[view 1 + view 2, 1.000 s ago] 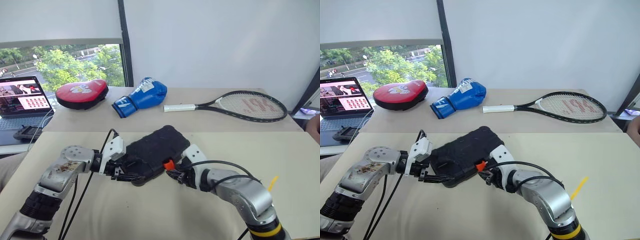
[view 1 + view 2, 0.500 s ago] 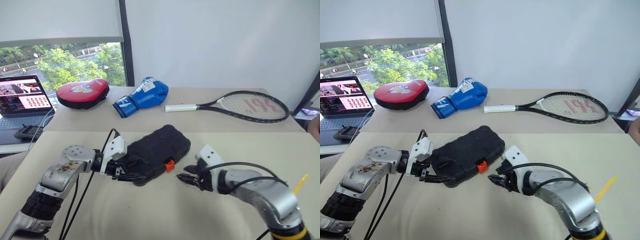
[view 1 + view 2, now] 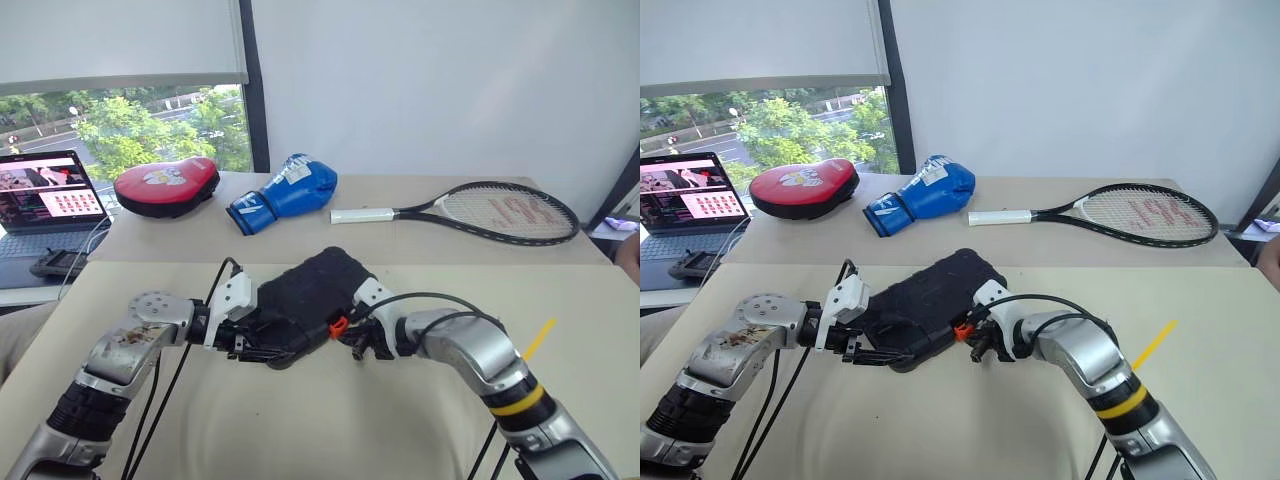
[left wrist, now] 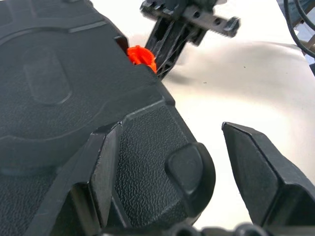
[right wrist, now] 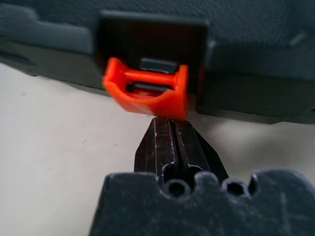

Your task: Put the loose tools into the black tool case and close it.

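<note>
With my right gripper (image 5: 170,140) pinched shut under the orange latch (image 5: 147,91) at frame centre and my left gripper (image 4: 172,162) spread around the case (image 3: 310,295) corner, I risk the tips slipping off the latch and shoving the case sideways.

Silver arms, black cables, a yellow wristband, black-fingered right pincer (image 3: 352,345).

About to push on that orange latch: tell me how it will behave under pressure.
The orange latch looks like thin plastic on a hinge, so it probably pivots and snaps rather than bends. It sticks out from the black tool case, so the shut right hand could slip off it.
</note>
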You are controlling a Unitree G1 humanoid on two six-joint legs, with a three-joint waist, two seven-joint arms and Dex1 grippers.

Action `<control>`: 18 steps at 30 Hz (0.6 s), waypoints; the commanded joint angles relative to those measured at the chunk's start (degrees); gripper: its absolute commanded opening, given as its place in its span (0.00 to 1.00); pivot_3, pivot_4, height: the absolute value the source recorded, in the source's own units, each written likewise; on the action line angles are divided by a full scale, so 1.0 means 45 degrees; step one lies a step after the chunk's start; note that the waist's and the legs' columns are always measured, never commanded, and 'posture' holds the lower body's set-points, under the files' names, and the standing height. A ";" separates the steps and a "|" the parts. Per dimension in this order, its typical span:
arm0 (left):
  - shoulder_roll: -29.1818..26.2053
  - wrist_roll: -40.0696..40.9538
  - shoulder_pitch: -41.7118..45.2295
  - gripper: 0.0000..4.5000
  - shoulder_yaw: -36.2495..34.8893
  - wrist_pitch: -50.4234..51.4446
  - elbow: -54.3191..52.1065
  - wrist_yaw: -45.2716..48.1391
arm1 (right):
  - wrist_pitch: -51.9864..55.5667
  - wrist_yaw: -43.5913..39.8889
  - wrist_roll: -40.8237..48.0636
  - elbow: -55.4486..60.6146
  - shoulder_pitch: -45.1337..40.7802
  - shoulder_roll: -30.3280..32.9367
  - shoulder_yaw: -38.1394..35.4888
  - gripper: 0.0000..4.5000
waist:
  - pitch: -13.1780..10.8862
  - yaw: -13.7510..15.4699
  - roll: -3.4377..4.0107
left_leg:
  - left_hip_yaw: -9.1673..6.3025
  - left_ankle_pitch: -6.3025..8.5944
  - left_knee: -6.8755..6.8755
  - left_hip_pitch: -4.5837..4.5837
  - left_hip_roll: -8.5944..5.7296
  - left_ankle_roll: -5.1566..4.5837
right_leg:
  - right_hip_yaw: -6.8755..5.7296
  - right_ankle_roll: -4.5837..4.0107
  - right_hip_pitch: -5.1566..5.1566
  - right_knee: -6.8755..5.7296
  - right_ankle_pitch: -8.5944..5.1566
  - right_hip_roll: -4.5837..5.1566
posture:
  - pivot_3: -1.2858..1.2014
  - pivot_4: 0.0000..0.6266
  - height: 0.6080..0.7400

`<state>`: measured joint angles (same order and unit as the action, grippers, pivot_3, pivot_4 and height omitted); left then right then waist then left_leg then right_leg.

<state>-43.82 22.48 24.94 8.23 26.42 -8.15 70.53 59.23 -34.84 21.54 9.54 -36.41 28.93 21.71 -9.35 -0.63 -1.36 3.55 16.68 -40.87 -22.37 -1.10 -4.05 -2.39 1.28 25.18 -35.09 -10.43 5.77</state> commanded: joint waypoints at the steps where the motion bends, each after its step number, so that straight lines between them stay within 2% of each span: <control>1: 0.0031 -0.0097 -0.0119 0.77 0.0119 0.0026 -0.0102 -0.0032 | -0.0907 -0.0630 -0.0181 -0.0005 -0.0683 0.0014 -0.0321 0.03 | 0.0000 -0.0034 0.0000 | 0.0001 0.0004 0.0000 0.0000 0.0001 -0.0007 | 0.0001 0.0001 0.0000 0.0000 0.0000 0.0001 | 0.52 0.24 1.00; 6: 0.0069 -0.0129 -0.0183 0.77 0.0182 -0.0027 -0.0110 -0.0013 | -0.1060 -0.1166 -0.0318 -0.0122 -0.1252 -0.0100 -0.0362 0.03 | 0.0000 -0.0047 0.0000 | -0.0001 0.0007 0.0002 0.0001 0.0008 -0.0011 | 0.0002 0.0001 0.0007 -0.0007 0.0000 -0.0002 | 0.52 0.24 1.00; 12: 0.0023 -0.0696 -0.0164 0.77 0.0602 -0.0426 0.0335 0.0081 | -0.0981 -0.2312 -0.0585 0.0084 -0.2174 0.0425 0.0093 0.03 | 0.0000 -0.0099 0.0003 | 0.0000 0.0033 0.0005 0.0006 0.0011 -0.0055 | 0.0007 -0.0001 0.0019 -0.0022 0.0001 -0.0003 | 0.52 0.24 1.00; 18: 0.0141 -0.0771 -0.0173 0.77 0.0653 -0.0456 0.0492 -0.0006 | -0.1001 -0.2599 -0.0904 0.0025 -0.1980 0.0705 0.0087 0.03 | 0.0003 -0.0069 0.0005 | -0.0002 0.0036 0.0009 0.0025 0.0015 -0.0059 | 0.0006 -0.0004 0.0006 -0.0032 0.0003 -0.0002 | 0.52 0.24 1.00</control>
<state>-43.15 20.48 24.89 9.34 23.69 -7.53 70.38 55.98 -46.07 17.23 7.66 -45.07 31.99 23.35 -9.34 -0.94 -1.34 3.54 16.84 -40.83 -22.26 -1.03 -4.31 -2.36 1.27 25.21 -35.23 -10.41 5.76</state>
